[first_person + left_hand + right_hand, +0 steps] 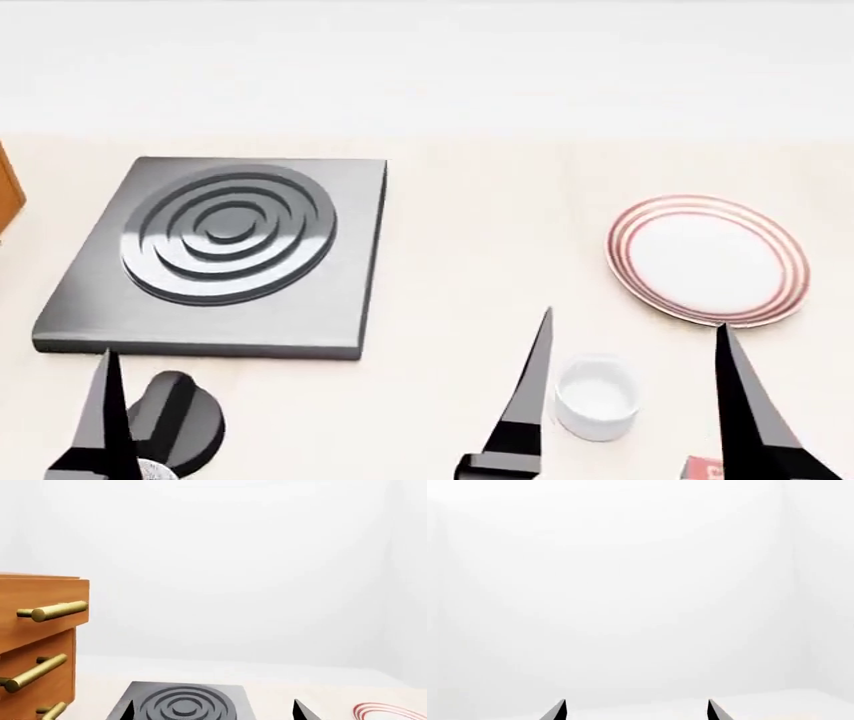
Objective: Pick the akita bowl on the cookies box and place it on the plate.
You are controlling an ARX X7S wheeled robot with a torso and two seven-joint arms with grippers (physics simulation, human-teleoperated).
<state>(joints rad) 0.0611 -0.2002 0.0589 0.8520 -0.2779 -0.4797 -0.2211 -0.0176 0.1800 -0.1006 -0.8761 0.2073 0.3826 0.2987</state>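
The akita bowl is out of view in every frame. Only a red corner of the cookies box [705, 468] pokes in at the bottom edge of the head view, just beside my right gripper's outer finger. The plate [701, 258], white with red rings, lies at the right of the counter, and its rim [390, 711] also shows in the left wrist view. My right gripper [634, 325] is open and empty, its two dark fingers straddling a small white cup [597, 395], short of the plate. My left gripper [215, 712] is open and empty, pointing over the burner.
A dark square burner slab [227, 250] with raised rings fills the left of the counter. A wooden drawer unit [37, 645] with brass handles stands to its left. A dark rounded shape [180, 412] sits by my left finger [104, 405]. A white wall lies behind.
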